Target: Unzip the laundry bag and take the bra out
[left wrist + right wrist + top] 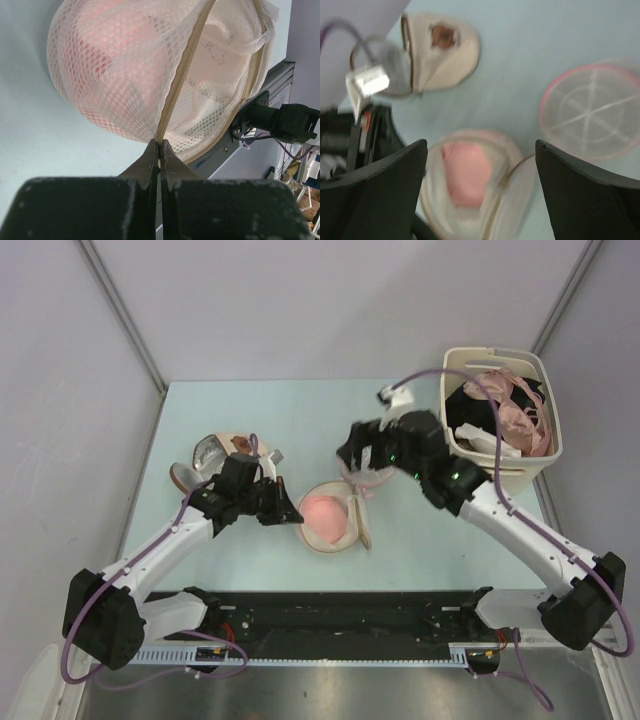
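Laundry bag (pixel 331 547) lies open on the surface (pixel 300 420), with the pink bra (pixel 323 512) inside it. Left pincer (pixel 159 150) is clamped on the bag's zipper edge, at the bag's left. Right pincer (pixel 481 145) is spread wide and empty above the bag.

We are listing one pale blue-green table (pixel 300 410), which is carrying four items directly on its top. Near the middle, we are finding the laundry bag (pixel 330 520) lying with its zip parted and pink showing inside, and a flat pink-rimmed disc (pixel 592 112) with white spokes lying near it but apart. We are also noting a beige dome (pixel 205 455) with a brown patch resting toward the left, and a cream basket (pixel 495 351) of clothes standing at the far right corner.
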Robot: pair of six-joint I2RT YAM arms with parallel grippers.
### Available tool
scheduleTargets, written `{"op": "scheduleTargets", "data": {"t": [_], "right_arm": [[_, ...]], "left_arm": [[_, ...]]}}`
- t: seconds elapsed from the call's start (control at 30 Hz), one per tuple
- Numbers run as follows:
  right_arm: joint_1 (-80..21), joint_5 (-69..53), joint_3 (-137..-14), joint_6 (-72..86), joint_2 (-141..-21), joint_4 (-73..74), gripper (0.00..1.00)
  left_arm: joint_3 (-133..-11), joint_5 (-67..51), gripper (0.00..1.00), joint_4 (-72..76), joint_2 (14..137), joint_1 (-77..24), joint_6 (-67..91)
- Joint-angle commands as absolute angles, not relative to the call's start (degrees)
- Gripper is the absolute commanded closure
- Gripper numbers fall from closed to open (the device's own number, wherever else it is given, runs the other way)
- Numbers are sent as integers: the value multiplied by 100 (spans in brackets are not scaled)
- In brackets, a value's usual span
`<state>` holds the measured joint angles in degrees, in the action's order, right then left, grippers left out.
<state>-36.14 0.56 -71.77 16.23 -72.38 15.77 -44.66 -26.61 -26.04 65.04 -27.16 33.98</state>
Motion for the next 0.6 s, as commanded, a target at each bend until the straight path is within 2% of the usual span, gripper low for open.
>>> {"op": "scheduleTargets", "data": {"t": [0.0,0.07,0.1,0.23,0.4,0.57], "right_arm": [[-4613,632,-6321,2141,-6645,1276,22],[-4920,886,-5961,2416,-6714,1283,35],[-5009,957,-5872,2547,-6784,1257,45],[-5518,923,-5616,2961,-7118,1020,60],[-5888,870,-5616,3014,-7776,608,64],[-5845,949,-5625,2997,-8559,239,63]], "left_arm": [[-4641,-2751,100,-2523,6434,-2751,3146],[-4606,-2742,100,-2487,6407,-2751,3181],[-4597,-2760,100,-2453,6399,-2751,3208],[-4553,-2804,100,-2382,6390,-2751,3296],[-4553,-2778,100,-2417,6355,-2751,3313],[-4491,-2786,100,-2399,6284,-2760,3357]]}}
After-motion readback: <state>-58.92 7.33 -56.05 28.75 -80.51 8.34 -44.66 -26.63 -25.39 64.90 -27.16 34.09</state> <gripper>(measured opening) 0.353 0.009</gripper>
